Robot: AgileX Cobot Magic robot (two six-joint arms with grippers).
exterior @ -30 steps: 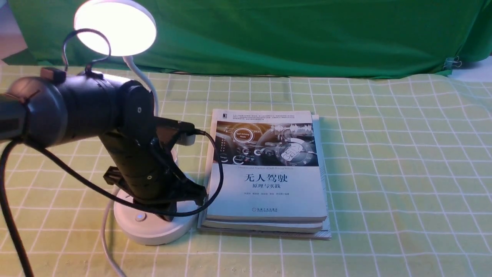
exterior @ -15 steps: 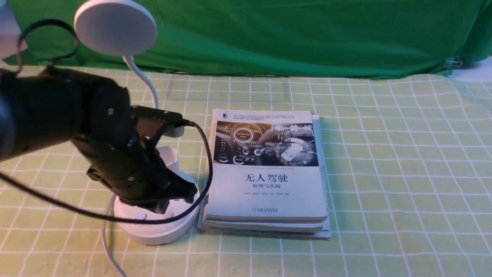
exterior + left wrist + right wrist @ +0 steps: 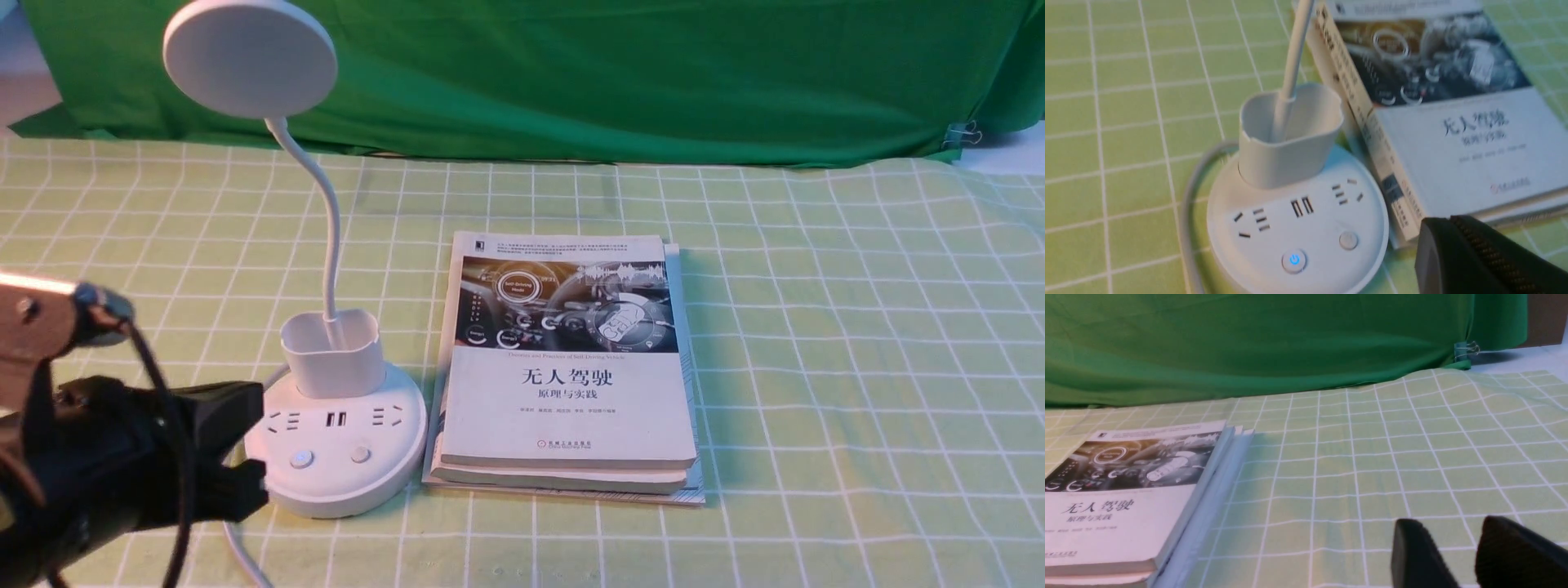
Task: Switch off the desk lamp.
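The unlit desk lamp stands at nine o'clock from books reading "无人驾驶", its blue power symbol legible only in the left wrist view, left gripper clenched, right gripper released.

"无人驾驶 原理与实践" on top book; power symbol on button.

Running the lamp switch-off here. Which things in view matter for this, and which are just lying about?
For the job:
- lamp, its head dark
- two buttons on its base
- left pincer, beside the base, touching nothing

Just lying about:
- stack of books, beside the lamp
- green cloth behind
- metal clip on the cloth
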